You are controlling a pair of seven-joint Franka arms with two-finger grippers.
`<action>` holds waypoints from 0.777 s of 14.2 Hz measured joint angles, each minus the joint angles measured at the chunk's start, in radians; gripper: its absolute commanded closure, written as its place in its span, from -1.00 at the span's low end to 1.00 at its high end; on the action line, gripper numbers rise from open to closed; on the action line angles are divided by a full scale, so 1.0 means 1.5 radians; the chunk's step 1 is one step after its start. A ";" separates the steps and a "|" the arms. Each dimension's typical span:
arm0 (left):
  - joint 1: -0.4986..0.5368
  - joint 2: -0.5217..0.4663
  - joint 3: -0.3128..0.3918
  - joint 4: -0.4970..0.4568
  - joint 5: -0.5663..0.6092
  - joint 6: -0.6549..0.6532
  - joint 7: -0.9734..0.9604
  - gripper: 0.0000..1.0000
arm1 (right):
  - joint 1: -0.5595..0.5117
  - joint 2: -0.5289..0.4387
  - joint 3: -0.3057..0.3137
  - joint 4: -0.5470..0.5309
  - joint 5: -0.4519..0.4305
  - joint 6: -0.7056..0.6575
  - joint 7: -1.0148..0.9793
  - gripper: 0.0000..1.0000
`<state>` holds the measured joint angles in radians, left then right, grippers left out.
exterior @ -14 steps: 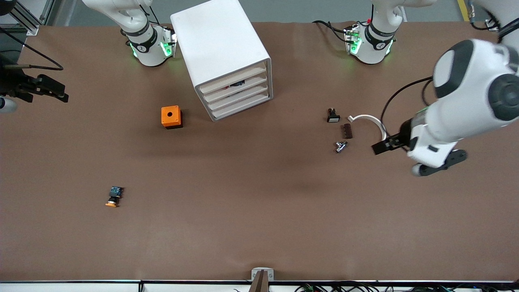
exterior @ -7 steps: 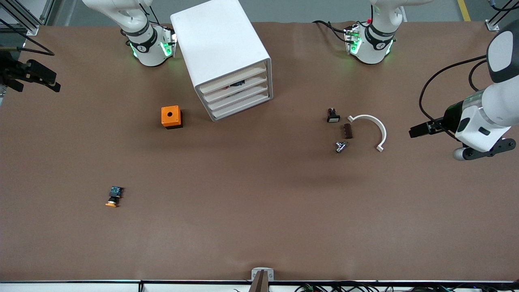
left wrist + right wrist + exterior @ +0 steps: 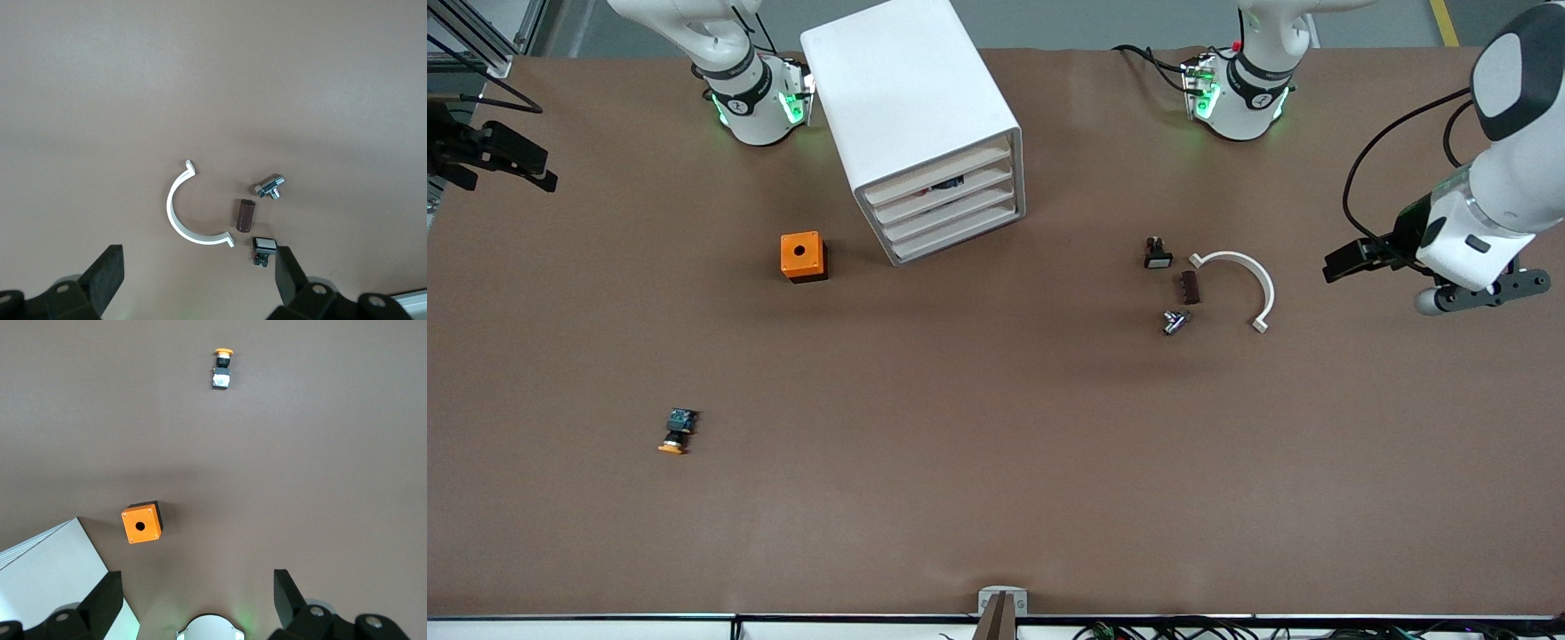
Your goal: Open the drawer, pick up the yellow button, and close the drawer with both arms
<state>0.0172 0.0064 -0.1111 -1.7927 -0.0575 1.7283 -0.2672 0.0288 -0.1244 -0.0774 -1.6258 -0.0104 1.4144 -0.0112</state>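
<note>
The white cabinet (image 3: 911,107) stands between the arm bases, and its stacked drawers (image 3: 944,206) are all pushed in. A dark item shows through the slot under the top drawer. The button (image 3: 677,431), with an orange cap and a black body, lies on the bare table near the front camera, toward the right arm's end; it also shows in the right wrist view (image 3: 222,368). My right gripper (image 3: 527,169) hangs open and empty over the table's edge at the right arm's end. My left gripper (image 3: 1341,265) hangs open and empty over the left arm's end, beside the small parts.
An orange cube with a hole (image 3: 803,256) sits beside the cabinet. A white half ring (image 3: 1249,276), a brown cylinder (image 3: 1189,287), a metal fitting (image 3: 1174,321) and a black-and-white part (image 3: 1157,253) lie clustered toward the left arm's end.
My left gripper has drawn back from the half ring toward the left arm's end of the table. My right gripper has shifted outward toward the table's edge. Both stay open.
</note>
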 measured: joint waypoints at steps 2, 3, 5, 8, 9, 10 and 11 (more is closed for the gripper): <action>-0.035 -0.014 0.038 -0.015 0.000 0.007 0.000 -0.99 | -0.006 -0.006 0.000 -0.009 0.000 0.001 0.000 -1.00; -0.040 -0.017 0.047 -0.016 0.000 0.011 0.000 -0.99 | -0.010 -0.008 0.000 -0.011 0.000 0.001 0.000 -1.00; -0.039 -0.018 0.051 -0.017 0.000 0.025 0.004 -0.99 | -0.016 -0.011 0.000 -0.012 0.000 0.002 0.000 -1.00; -0.035 -0.019 0.053 -0.010 0.000 0.039 0.026 -0.99 | -0.019 -0.014 0.002 -0.012 0.000 0.002 0.000 -1.00; -0.034 -0.019 0.053 -0.003 0.000 0.041 0.029 -0.99 | -0.020 -0.016 0.003 -0.013 0.000 0.002 0.000 -1.00; -0.034 -0.019 0.053 0.006 0.000 0.041 0.031 -1.00 | -0.020 -0.017 0.003 -0.013 0.000 0.002 0.000 -1.00; -0.034 -0.019 0.053 0.014 0.000 0.042 0.031 -0.99 | -0.020 -0.018 0.003 -0.013 0.000 0.002 0.000 -1.00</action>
<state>-0.0341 -0.0224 -0.0310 -1.7713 -0.0574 1.7907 -0.2202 -0.0015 -0.1521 -0.0726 -1.6449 -0.0104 1.4168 -0.0112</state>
